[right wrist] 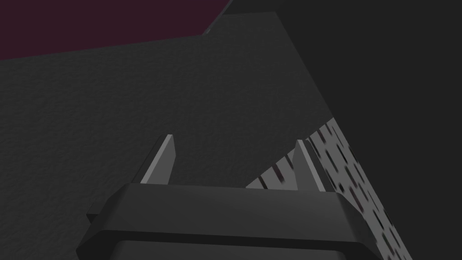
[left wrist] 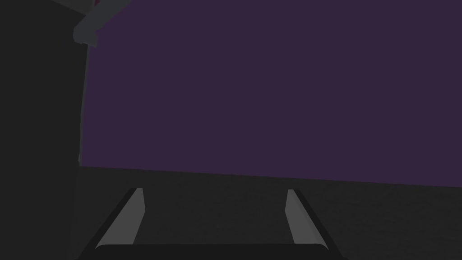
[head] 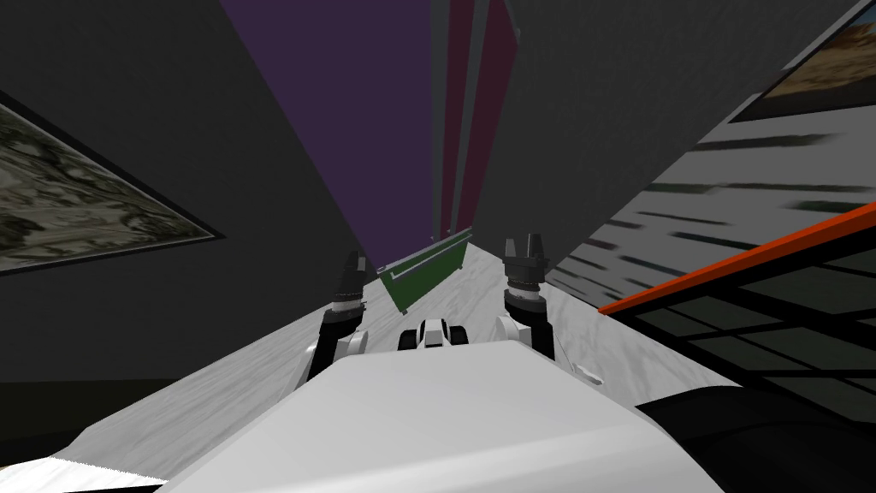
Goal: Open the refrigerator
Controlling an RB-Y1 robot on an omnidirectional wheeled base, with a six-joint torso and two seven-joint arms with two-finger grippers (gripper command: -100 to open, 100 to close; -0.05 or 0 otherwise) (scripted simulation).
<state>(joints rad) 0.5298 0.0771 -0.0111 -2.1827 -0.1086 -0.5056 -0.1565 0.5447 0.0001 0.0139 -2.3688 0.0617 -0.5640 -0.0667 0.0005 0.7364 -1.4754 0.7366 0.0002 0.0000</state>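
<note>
Far ahead, between two dark grey walls, stands a tall purple panel [head: 376, 120] with maroon panels [head: 483, 111] beside it; I cannot tell which of them is the refrigerator. At their foot lies a low green panel [head: 423, 278] with a pale bar handle [head: 428, 257]. My left gripper [head: 354, 259] is raised in front of my chest. In its wrist view the left gripper [left wrist: 214, 212] is open and empty, facing the purple panel [left wrist: 270, 90] from a distance. My right gripper [head: 523, 244] is raised alongside; the right gripper [right wrist: 234, 158] is open, holding nothing.
A dark grey wall [head: 171, 154] with a framed picture [head: 68, 205] closes the left side. On the right are another dark wall [head: 616, 111] and a black shelf with an orange edge [head: 736, 257]. Pale marbled floor [head: 479, 282] runs ahead to the panels.
</note>
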